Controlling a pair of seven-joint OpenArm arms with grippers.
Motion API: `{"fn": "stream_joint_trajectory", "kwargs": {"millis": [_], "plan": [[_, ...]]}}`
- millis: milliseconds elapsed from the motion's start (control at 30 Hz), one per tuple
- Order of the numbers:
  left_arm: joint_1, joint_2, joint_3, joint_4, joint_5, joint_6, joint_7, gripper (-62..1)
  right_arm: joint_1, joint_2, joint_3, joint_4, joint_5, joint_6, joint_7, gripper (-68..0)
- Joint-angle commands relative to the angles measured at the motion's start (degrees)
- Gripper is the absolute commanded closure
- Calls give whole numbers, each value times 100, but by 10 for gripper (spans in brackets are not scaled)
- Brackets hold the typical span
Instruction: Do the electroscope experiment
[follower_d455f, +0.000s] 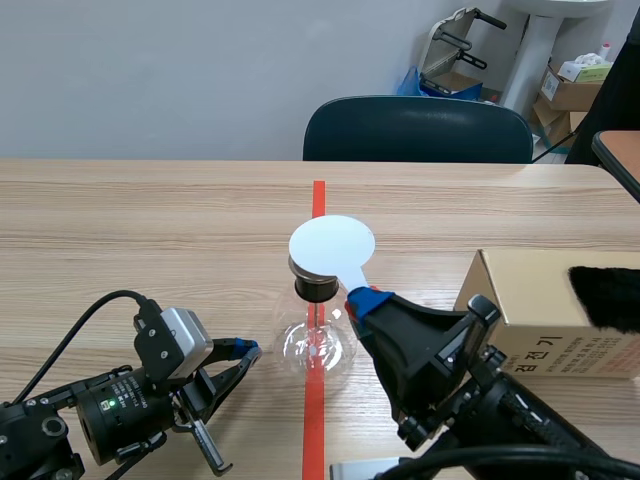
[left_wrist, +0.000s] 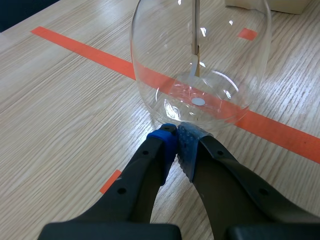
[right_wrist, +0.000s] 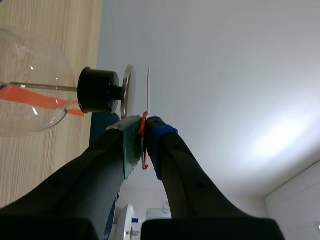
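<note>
At the middle of the table (follower_d455f: 150, 230) stands the glass electroscope (follower_d455f: 316, 345), with the left gripper (follower_d455f: 245, 348) at its base, fingers together. The right gripper (follower_d455f: 358, 300) is clamped on a white disc (follower_d455f: 331, 244) just above the electroscope's top plate. The cardboard box (follower_d455f: 530, 290) beside them reads "전기".

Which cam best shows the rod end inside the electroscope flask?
Left wrist view: the rod and its lower end show close-up through the flask, ahead of the shut left gripper. Scene view gives only a faint line in the glass. Right wrist view, past the white paddle, catches only the rod's stretch nearest the stopper.
</note>
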Motion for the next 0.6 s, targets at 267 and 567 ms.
{"fn": "stream_joint_trajectory", "kwargs": {"millis": [267, 567], "plan": [[-28, 0, -48, 72, -22, -11, -81, -41, 37, 44, 20, 79, 66, -68, 105, -11], [-28, 0, -48, 72, -22, -11, -81, -41, 37, 44, 20, 79, 66, -68, 103, -11]]}}
